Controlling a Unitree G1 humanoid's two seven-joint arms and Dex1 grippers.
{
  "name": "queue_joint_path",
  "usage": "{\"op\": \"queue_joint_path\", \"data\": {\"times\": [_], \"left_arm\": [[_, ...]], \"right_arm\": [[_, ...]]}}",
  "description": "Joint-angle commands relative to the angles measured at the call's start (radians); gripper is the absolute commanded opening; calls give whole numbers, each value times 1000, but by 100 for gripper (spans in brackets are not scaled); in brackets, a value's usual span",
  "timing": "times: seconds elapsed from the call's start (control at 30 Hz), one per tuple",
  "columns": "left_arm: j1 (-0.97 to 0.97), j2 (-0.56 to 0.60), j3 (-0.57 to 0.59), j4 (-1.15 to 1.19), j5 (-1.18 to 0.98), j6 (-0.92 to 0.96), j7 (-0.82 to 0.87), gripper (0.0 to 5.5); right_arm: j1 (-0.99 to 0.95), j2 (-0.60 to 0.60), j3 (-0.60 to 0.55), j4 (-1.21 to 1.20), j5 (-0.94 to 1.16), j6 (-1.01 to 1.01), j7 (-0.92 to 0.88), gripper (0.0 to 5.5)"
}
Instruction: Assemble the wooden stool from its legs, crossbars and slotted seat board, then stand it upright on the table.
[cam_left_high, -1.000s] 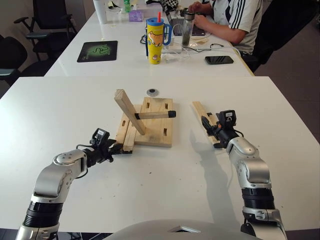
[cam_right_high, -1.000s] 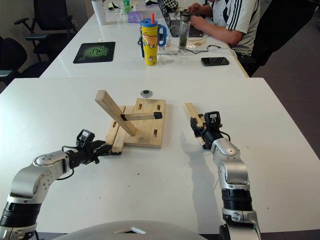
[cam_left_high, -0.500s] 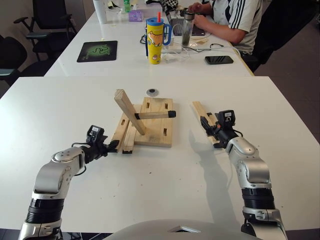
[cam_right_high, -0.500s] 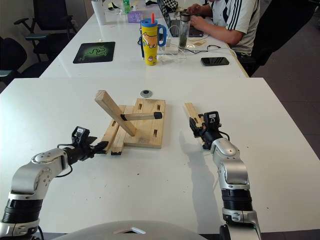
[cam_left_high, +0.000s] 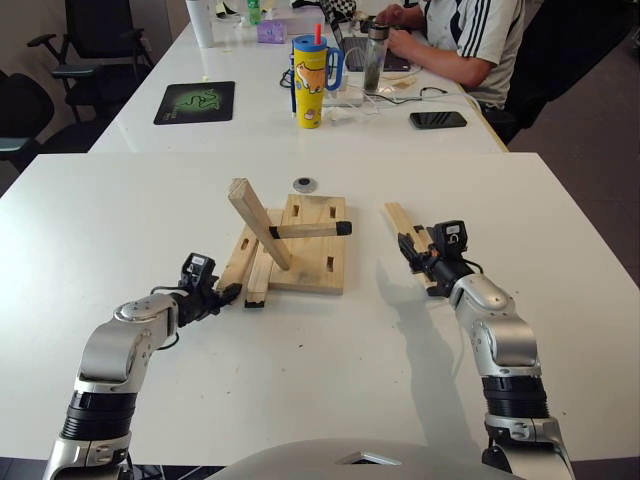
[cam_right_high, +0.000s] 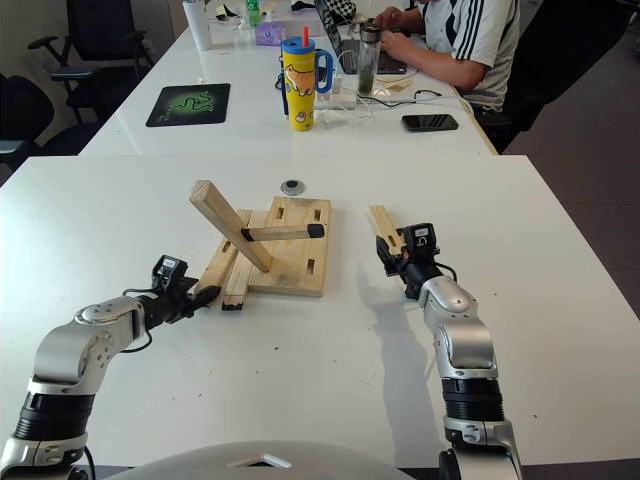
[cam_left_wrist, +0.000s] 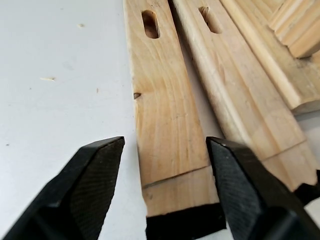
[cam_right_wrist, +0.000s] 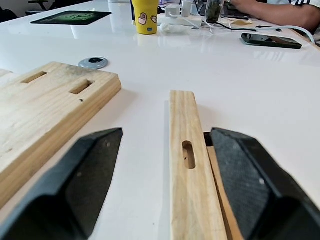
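The slotted seat board (cam_left_high: 318, 250) lies flat mid-table. A leg (cam_left_high: 258, 222) stands tilted on it, joined to a dark-tipped crossbar (cam_left_high: 310, 230). Two loose legs (cam_left_high: 248, 265) lie along the board's left edge. My left gripper (cam_left_high: 226, 293) is open at their near ends, and its fingers (cam_left_wrist: 92, 185) flank the black-tipped end of one leg (cam_left_wrist: 165, 120) without touching it. On the right lie two more wooden pieces (cam_left_high: 408, 230). My right gripper (cam_left_high: 413, 250) is open over them, fingers (cam_right_wrist: 250, 175) either side of a slotted leg (cam_right_wrist: 187, 165).
A small grey disc (cam_left_high: 304, 183) sits just behind the seat board. On the farther table stand a yellow cup (cam_left_high: 311, 82), a dark mouse pad (cam_left_high: 196, 102) and a phone (cam_left_high: 437, 120). Bare white tabletop (cam_left_high: 330, 350) lies in front of the parts.
My left gripper drew back from the leg ends, then came forward again to them. The right gripper has crept slightly farther along its leg. The near end of the leftmost loose leg has swung a little left; the other wooden parts have not moved.
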Motion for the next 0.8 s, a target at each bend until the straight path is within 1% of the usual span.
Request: {"op": "queue_joint_path", "data": {"times": [0.03, 0.33, 0.53, 0.57, 0.63, 0.67, 0.8], "left_arm": [[-46, -17, -32, 43, 38, -29, 17, 303], [-95, -58, -66, 166, 95, -126, 32, 303], [-100, -95, -41, 223, 100, -206, 35, 303], [-100, -101, -37, 229, 96, -215, 35, 286], [-99, -114, -26, 237, 92, -231, 39, 273], [-98, -120, -21, 240, 89, -239, 41, 256], [-96, -136, -10, 251, 93, -257, 47, 216]], "right_arm": [[-9, 3, 6, 3, 0, -3, 2, 329], [-13, 10, 14, 11, -2, -13, -1, 329], [-12, 12, 14, 14, -2, -19, -4, 329], [-11, 12, 14, 14, -3, -19, -4, 329], [-13, 13, 16, 14, -3, -18, -3, 329], [-14, 13, 16, 14, -4, -18, -3, 329], [-15, 13, 18, 14, -5, -17, -1, 329]]}}
